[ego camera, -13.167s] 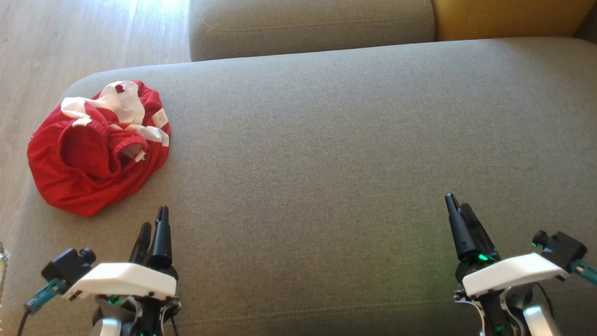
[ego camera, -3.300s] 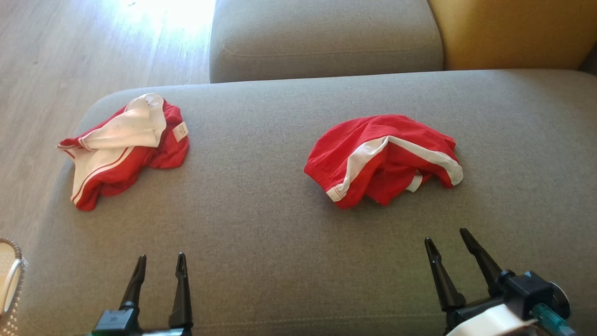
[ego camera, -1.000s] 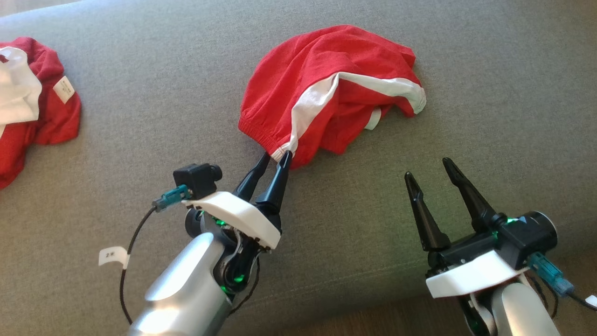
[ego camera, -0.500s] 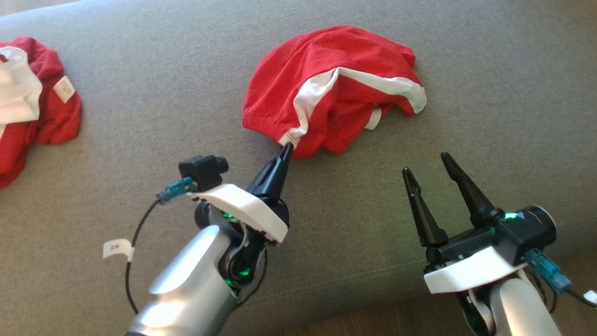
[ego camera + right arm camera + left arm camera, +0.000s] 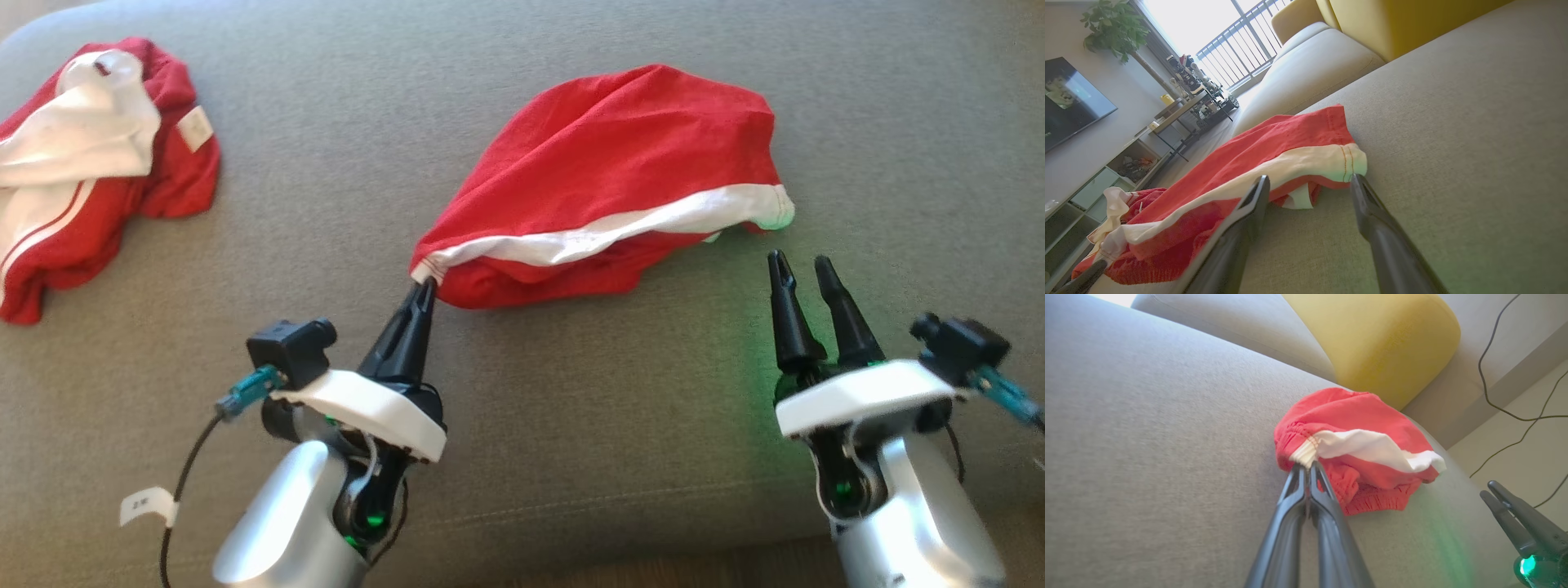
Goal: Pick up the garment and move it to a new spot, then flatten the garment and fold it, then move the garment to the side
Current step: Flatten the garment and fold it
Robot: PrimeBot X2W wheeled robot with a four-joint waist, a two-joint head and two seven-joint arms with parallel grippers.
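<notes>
Shorts (image 5: 620, 163): left gripper (image 5: 424, 287) clamped on waistband (image 5: 1303, 452); right gripper (image 5: 802, 265) apart beside hem (image 5: 771, 204). Pinch hem, draw taut.

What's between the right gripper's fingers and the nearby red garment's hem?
Just bare grey sofa cushion: the head view shows a short strip between the right gripper and the garment; the right wrist view agrees.

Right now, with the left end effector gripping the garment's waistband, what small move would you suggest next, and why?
Probably ease the right end effector forward and close on the white hem corner. The left end effector is shut on the waistband of the red garment, and the right stands open just short of that corner; two grips could spread it flat.
</notes>
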